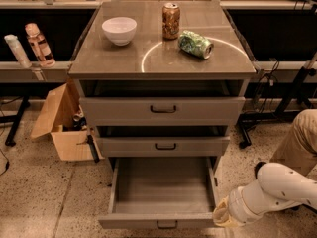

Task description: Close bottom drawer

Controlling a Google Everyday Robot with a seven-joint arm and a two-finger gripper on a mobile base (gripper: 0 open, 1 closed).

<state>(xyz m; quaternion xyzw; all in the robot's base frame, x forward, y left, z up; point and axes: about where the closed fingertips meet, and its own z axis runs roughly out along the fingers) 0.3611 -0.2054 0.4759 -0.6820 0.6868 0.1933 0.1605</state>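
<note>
The bottom drawer [163, 190] stood pulled far out beneath the middle drawer [163, 146], its grey tray exposed. The pincer [222, 218] sat by the drawer front's right corner; whether it was open could not be told.

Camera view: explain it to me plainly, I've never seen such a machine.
One camera looks down at a grey three-drawer cabinet from the front. The white limb at lower right is a robot's arm; its gripper sits by the front right corner of the flat grey bottom drawer, which is pulled out. I cannot see it holding anything. On top stand a white round bowl and an upright copper-coloured can; a crushed green can lies on its side.
</note>
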